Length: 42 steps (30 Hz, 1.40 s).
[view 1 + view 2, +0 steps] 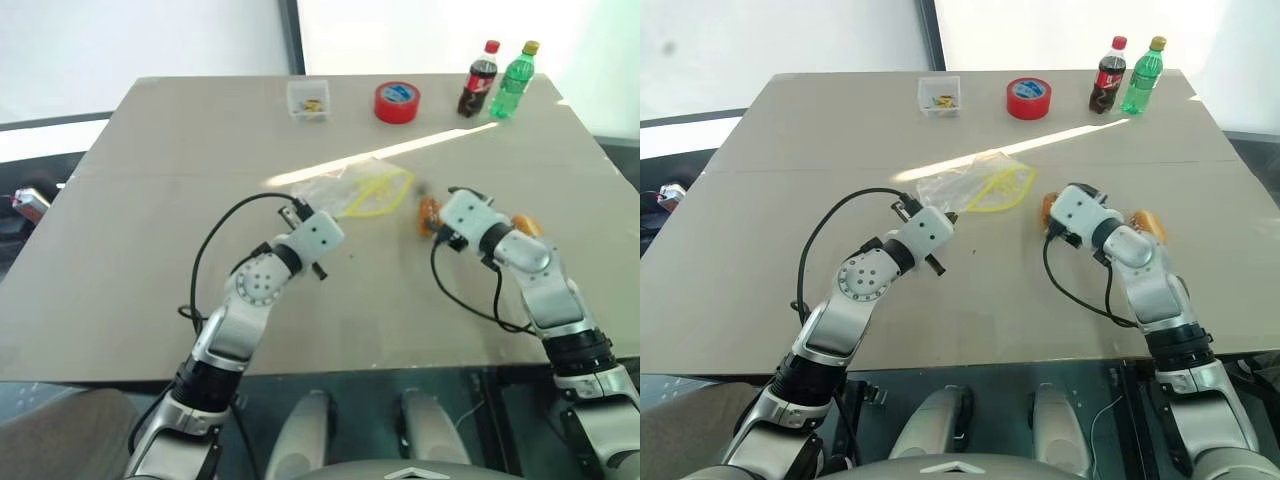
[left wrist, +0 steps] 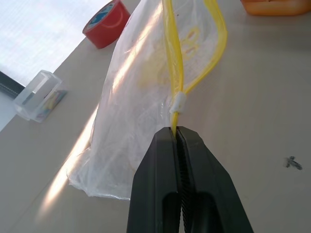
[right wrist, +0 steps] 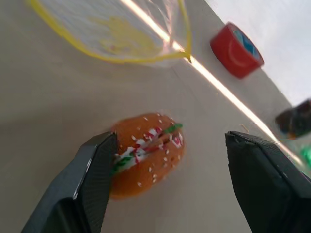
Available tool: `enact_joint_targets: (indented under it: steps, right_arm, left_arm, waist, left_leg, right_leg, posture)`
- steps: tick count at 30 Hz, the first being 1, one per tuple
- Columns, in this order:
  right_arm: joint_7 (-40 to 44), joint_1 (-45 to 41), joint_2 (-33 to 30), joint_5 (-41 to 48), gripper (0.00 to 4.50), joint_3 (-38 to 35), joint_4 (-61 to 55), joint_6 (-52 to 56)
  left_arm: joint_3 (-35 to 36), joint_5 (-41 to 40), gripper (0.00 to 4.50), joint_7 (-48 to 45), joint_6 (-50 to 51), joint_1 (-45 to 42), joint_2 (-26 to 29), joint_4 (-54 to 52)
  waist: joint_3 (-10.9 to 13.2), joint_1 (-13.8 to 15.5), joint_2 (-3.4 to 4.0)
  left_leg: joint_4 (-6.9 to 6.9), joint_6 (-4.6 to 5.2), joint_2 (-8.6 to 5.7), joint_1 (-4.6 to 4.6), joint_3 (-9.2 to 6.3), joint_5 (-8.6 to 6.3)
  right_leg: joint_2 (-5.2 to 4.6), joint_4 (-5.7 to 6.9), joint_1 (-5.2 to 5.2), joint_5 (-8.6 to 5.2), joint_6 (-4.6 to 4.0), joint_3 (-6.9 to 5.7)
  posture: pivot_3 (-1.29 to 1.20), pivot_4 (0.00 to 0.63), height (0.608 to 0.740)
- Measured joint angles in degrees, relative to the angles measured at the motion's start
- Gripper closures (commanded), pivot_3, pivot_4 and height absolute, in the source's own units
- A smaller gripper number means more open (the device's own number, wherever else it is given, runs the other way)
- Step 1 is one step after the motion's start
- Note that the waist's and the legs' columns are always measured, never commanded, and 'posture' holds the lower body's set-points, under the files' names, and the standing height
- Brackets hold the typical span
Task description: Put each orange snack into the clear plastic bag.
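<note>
Nearest, the left gripper point(image 2: 177, 133) is clenched on the yellow seal strip of the clear plastic bag point(image 1: 970, 185), which lies on the table point(image 1: 760, 250) mid-way across. The right gripper point(image 3: 167, 177) stands spread, one orange snack point(image 3: 146, 153) between its fingers on the tabletop; another orange snack point(image 1: 1150, 222) lies beside that arm. Farther back sit a small clear box point(image 1: 939, 96) holding yellow bits, a red tape roll point(image 1: 1028, 98), a cola bottle point(image 1: 1105, 76) and a green bottle point(image 1: 1143, 76).
</note>
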Motion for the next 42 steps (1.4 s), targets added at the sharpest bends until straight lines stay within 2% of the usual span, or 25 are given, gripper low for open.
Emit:
enact_joint_targets:
  steps: [5,9,14,17,21,22,31,38,42]
  right_arm:
    - [-3.82,-2.91,8.29,7.10,0.84,-5.19,-0.96,15.84]
    - [-7.02,-4.07,11.01,10.87,0.84,-7.51,-2.02,25.01]
    - [-8.46,-4.06,11.08,12.52,0.84,-7.44,-1.99,27.04]
    - [-9.25,-4.06,11.05,12.96,1.71,-7.44,-1.08,27.01]
    - [-9.43,-4.06,11.02,13.78,3.67,-7.42,-0.30,26.52]
    - [-9.43,-4.06,11.01,13.90,4.02,-7.42,-0.30,26.40]
    - [-7.38,-4.23,10.76,17.64,4.02,-7.23,-1.67,24.14]
    - [-1.65,-2.86,4.91,23.05,4.02,-7.19,-12.38,25.87]
    - [-1.27,-2.31,4.27,24.11,4.02,-5.94,-13.48,27.20]
  left_arm:
    - [0.01,-0.01,4.50,0.01,0.00,0.02,0.00,-0.01]
    - [0.16,0.00,4.50,0.01,-0.01,0.02,0.12,0.00]
    - [0.18,0.01,4.50,0.01,-0.01,0.03,0.10,-0.01]
    - [0.18,0.03,4.50,0.01,0.00,0.04,0.10,0.00]
    - [0.18,0.02,4.50,0.01,0.00,0.09,0.11,-0.01]
    - [0.18,0.02,4.50,0.01,-0.01,0.09,0.11,-0.01]
    - [0.18,0.03,4.50,0.01,-0.01,0.14,0.12,-0.01]
    - [0.27,0.06,4.50,0.22,-0.02,0.22,0.38,0.04]
    - [0.19,0.05,4.50,0.45,-0.17,0.10,0.22,0.08]
  waist:
    - [0.00,0.10,0.00]
    - [0.00,0.47,0.01]
    - [0.00,0.38,0.01]
    - [0.00,0.28,0.01]
    - [0.00,0.14,0.01]
    - [0.00,0.13,0.01]
    - [0.00,0.11,0.01]
    - [0.00,0.20,0.01]
    - [0.00,-0.01,0.01]
  left_leg:
    - [0.01,0.00,-0.04,-0.01,-0.01,0.00]
    - [0.01,0.00,-0.06,-0.07,-0.09,0.00]
    - [0.01,0.00,-0.06,-0.06,-0.04,0.00]
    - [0.01,0.00,-0.06,-0.06,0.02,0.00]
    - [0.00,0.00,-0.06,-0.06,0.05,0.00]
    - [0.00,0.00,-0.06,-0.06,0.05,0.00]
    - [0.00,0.00,-0.05,-0.07,0.04,0.00]
    - [0.00,0.00,-0.05,-0.09,-0.02,0.00]
    - [0.00,0.00,-0.04,-0.06,-0.01,0.00]
  right_leg:
    - [-0.03,0.00,0.00,0.00,0.01,0.02]
    - [-0.05,-0.04,-0.01,0.00,0.00,-0.05]
    - [-0.05,-0.03,-0.01,0.00,0.00,-0.05]
    - [-0.04,-0.03,-0.01,0.00,0.01,-0.06]
    - [-0.04,-0.03,-0.01,0.00,0.01,-0.05]
    - [-0.04,-0.03,-0.01,0.00,0.01,-0.06]
    - [-0.04,-0.03,-0.02,0.00,0.01,-0.06]
    - [-0.04,-0.06,-0.02,0.00,0.02,-0.08]
    - [-0.04,-0.03,-0.02,0.00,0.02,-0.06]
  posture:
    - [0.00,0.150,0.740]
    - [0.00,0.150,0.740]
    - [0.00,0.150,0.740]
    - [0.00,0.150,0.740]
    - [0.00,0.150,0.740]
    - [0.00,0.150,0.740]
    - [0.00,0.150,0.740]
    - [0.00,0.150,0.740]
    - [0.00,0.150,0.740]
